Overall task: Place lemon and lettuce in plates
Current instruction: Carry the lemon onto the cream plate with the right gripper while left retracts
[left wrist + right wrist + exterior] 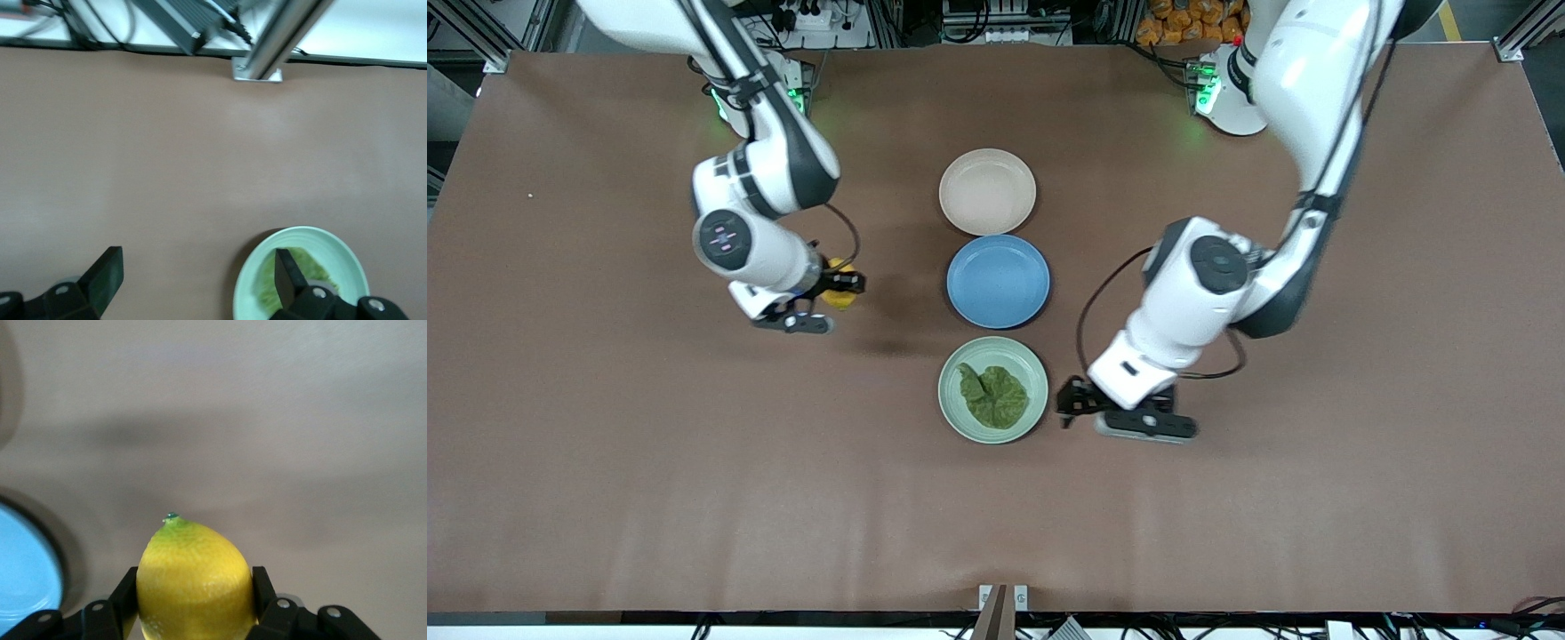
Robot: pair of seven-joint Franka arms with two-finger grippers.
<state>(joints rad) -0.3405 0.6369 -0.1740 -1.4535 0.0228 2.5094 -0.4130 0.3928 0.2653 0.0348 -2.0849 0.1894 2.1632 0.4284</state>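
Note:
The lemon [838,300] is yellow and is held in my right gripper [841,284], which is shut on it over bare table beside the blue plate [998,281], toward the right arm's end. In the right wrist view the lemon [193,577] sits between the fingers [261,587], its pointed tip outward. The lettuce [993,396] lies in the mint green plate [951,411], nearest the front camera. The beige-pink plate [987,191] is empty. My left gripper [1071,404] is open and empty beside the mint plate [250,280], toward the left arm's end; the lettuce [267,290] shows past one finger [288,273].
The three plates stand in a row down the table's middle, the blue one between the other two and empty; its edge also shows in the right wrist view [23,573]. A metal post [267,57] stands at the table's front edge.

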